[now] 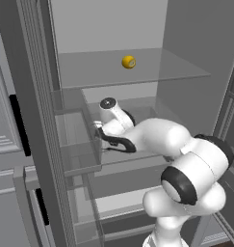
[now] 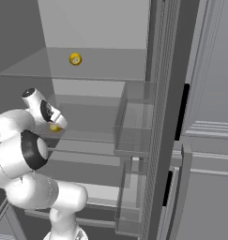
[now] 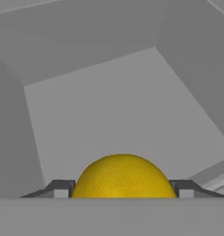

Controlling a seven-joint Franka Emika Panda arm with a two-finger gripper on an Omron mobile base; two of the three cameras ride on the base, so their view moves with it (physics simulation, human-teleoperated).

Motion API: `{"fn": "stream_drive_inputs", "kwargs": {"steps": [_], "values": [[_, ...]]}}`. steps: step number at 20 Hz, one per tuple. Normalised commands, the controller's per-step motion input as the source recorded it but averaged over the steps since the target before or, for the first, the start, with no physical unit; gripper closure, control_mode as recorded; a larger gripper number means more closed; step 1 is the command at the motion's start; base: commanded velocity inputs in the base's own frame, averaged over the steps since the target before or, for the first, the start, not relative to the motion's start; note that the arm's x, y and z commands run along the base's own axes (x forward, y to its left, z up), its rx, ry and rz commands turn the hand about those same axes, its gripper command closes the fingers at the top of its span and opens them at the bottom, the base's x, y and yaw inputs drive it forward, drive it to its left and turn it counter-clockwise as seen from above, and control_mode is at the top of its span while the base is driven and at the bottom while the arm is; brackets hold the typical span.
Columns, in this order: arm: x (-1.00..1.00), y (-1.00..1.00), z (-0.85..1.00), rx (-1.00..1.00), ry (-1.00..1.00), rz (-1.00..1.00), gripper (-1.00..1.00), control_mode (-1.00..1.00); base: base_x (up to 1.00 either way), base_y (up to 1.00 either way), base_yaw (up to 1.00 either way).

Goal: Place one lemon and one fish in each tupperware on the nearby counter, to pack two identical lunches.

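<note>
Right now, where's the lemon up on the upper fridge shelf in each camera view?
Left base view: upper-shelf lemon sits upper centre, on the glass shelf.
Right base view: it sits upper left, same shelf.
Hand view: not in it.
Shared landmark: the glass shelf.

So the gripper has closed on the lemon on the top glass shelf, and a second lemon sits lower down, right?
Reversed. The hand view shows the gripper around a lemon on the lower shelf, level with the arm; the second lemon sits free on the top glass shelf.
</note>
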Motion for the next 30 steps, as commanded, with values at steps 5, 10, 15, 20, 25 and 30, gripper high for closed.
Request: {"fn": "stream_drive_inputs", "kwargs": {"steps": [5,10,15,20,25,30], "values": [[-1.00,-0.86,0.33,0.13,-0.05,0.00,1.00,-1.00,0.00,0.00,0.00],[-1.00,-0.64,0.75,0.08,-0.10,0.06,1.00,-1.00,0.00,0.00,0.00],[-1.00,-0.13,0.80,0.00,-0.19,0.09,1.00,-1.00,0.00,0.00,0.00],[-0.95,0.00,0.92,0.00,-0.24,0.10,1.00,-1.00,0.00,0.00,0.00],[-1.00,-0.01,0.71,0.00,-0.18,0.07,1.00,-1.00,0.00,0.00,0.00],[-0.79,-0.10,0.07,0.00,-0.06,0.02,1.00,-1.00,0.00,0.00,0.00]]}}
